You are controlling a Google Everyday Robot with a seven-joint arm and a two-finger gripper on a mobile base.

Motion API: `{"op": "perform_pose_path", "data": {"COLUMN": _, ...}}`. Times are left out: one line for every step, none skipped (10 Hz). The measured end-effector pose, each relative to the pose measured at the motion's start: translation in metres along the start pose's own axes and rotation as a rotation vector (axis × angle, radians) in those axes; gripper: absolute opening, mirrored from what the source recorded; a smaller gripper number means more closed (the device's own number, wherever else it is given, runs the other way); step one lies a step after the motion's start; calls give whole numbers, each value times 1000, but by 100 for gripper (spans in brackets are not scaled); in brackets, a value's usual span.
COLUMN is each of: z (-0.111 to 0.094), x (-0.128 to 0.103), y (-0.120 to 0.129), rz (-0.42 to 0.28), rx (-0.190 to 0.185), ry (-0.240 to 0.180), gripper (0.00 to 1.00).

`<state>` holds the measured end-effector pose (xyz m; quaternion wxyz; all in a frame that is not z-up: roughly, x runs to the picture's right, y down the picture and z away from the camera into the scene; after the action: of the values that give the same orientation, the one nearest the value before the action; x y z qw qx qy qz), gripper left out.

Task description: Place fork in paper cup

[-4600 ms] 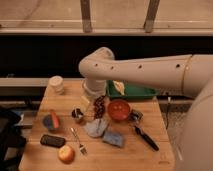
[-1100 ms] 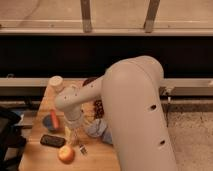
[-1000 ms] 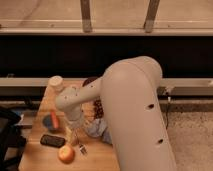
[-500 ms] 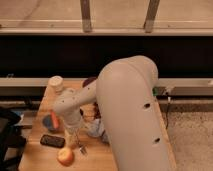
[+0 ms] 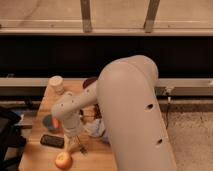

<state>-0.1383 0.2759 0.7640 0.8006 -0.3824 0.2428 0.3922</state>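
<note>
My gripper [image 5: 75,143] hangs low over the front of the wooden table [image 5: 36,156], just behind the apple [image 5: 63,160]. I cannot tell whether it is clenched, released or grasping anything, because my own wrist covers it. A thin dark sliver touching or just beside it looks like the fork [image 5: 81,148], lying on the wood with only the end of its handle hidden under me. A flat black object [image 5: 52,141] lies just beside my gripper, near the apple. The paper cup [image 5: 56,84] stands upright at the table's far corner, well apart from the fork. My bulky white arm [image 5: 130,115] blocks much of the remaining tabletop.
</note>
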Motion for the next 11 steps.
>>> {"op": "perform_pose_path", "data": {"z": 1, "x": 1, "y": 3, "rz": -6, "rx": 0, "ry": 4, "gripper": 80}}
{"op": "perform_pose_path", "data": {"z": 2, "x": 2, "y": 7, "rz": -14, "rx": 2, "ry": 10, "gripper": 80}}
{"op": "perform_pose_path", "data": {"z": 4, "x": 3, "y": 12, "rz": -22, "rx": 1, "ry": 14, "gripper": 80}}
{"op": "perform_pose_path", "data": {"z": 4, "x": 3, "y": 14, "rz": -26, "rx": -4, "ry": 15, "gripper": 80}}
{"op": "perform_pose_path", "data": {"z": 5, "x": 1, "y": 16, "rz": -32, "rx": -14, "ry": 11, "gripper": 80}}
{"op": "perform_pose_path", "data": {"z": 5, "x": -1, "y": 19, "rz": -41, "rx": -26, "ry": 7, "gripper": 80}}
{"op": "perform_pose_path", "data": {"z": 6, "x": -4, "y": 20, "rz": -46, "rx": -36, "ry": 4, "gripper": 80}}
{"op": "perform_pose_path", "data": {"z": 7, "x": -7, "y": 20, "rz": -51, "rx": -48, "ry": 2, "gripper": 80}}
{"op": "perform_pose_path", "data": {"z": 9, "x": -11, "y": 20, "rz": -54, "rx": -60, "ry": 0, "gripper": 80}}
{"op": "perform_pose_path", "data": {"z": 10, "x": -14, "y": 19, "rz": -55, "rx": -69, "ry": -1, "gripper": 80}}
{"op": "perform_pose_path", "data": {"z": 12, "x": -16, "y": 19, "rz": -58, "rx": -73, "ry": 1, "gripper": 80}}
